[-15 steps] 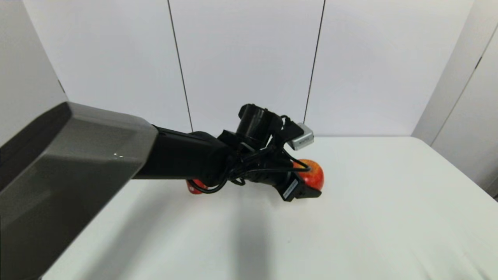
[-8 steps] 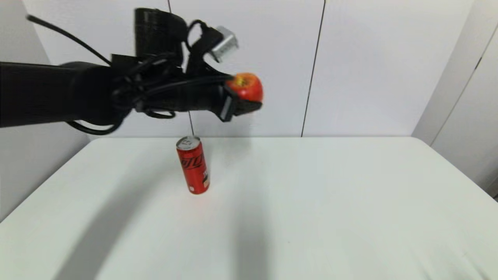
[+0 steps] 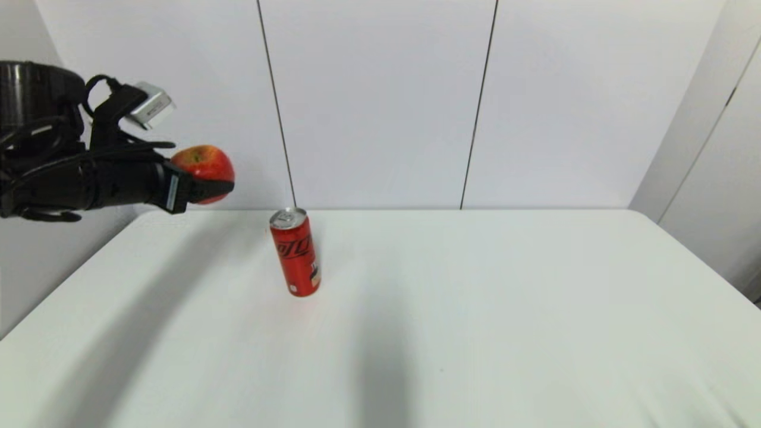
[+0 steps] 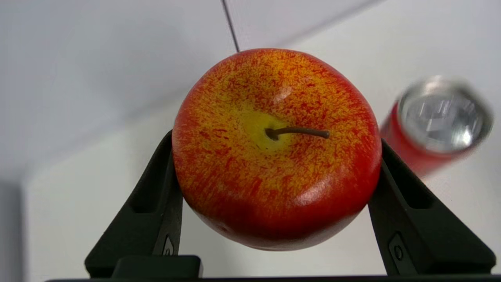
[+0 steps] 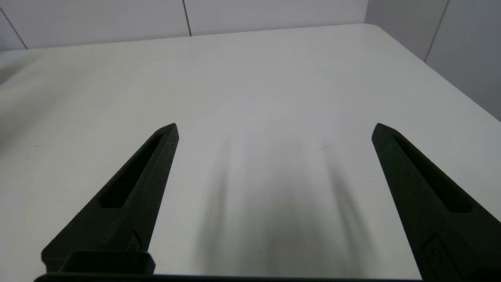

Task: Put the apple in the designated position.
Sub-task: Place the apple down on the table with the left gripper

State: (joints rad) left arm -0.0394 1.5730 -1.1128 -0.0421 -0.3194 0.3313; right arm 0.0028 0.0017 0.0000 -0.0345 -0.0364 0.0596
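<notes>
The head camera looked down across the table (image 3: 475, 333); the left wrist camera sat close, sharing the can (image 3: 295, 257) (image 4: 434, 125); the right wrist camera faced bare table.

Bright, even light fills every view. Soft grey shadows streak the white desk (image 3: 475, 333) toward 6 o'clock. Small glare spots sit on the apple (image 4: 274, 149). The red drink can (image 4: 434, 121) at 3 o'clock looks smeared, perhaps by motion.

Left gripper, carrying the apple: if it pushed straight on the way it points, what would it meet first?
Probably nothing soon: the left gripper, shut on the apple, points rightward above the can; depth unclear.
</notes>
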